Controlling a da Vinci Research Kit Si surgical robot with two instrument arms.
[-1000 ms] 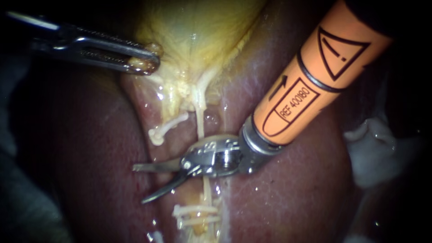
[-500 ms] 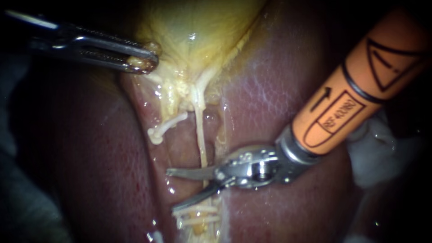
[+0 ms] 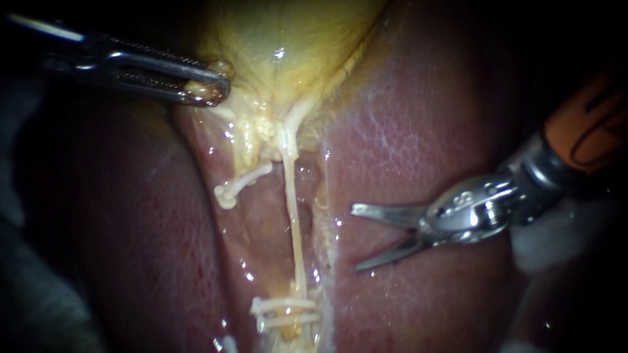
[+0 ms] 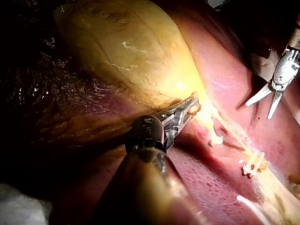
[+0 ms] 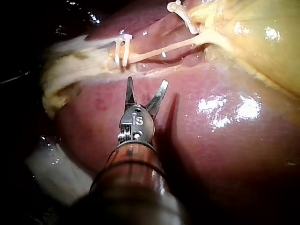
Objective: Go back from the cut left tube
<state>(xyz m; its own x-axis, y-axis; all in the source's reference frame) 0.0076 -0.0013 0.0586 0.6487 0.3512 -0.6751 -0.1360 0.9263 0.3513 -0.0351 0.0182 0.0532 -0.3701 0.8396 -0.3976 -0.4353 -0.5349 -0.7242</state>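
The cut left tube [image 3: 241, 184] is a short pale stump with a clip at its free end, hanging below the yellow gallbladder [image 3: 288, 39]. The right tube [image 3: 294, 216] runs whole down to white clips [image 3: 284, 312]. My right instrument [image 3: 354, 238] has two thin blades, open, over the liver [image 3: 418, 131] and apart from both tubes. In the right wrist view its blades [image 5: 146, 84] stand short of the clips [image 5: 123, 51] and the tube [image 5: 164, 49]. My left instrument [image 3: 209, 88] is shut on the gallbladder's edge; the left wrist view shows the grip [image 4: 190, 107].
White gauze [image 3: 546, 229] lies right of the liver, under my right instrument's orange shaft [image 3: 589, 131], and shows beside the shaft [image 5: 51, 168] in the right wrist view. Dark liver surface [image 3: 131, 229] fills the left side. More clips [image 4: 253, 164] show past the stump [image 4: 216, 136].
My right instrument has drawn back to the right, off the tubes and onto the liver, its blades staying open. The left instrument has kept its hold and place.
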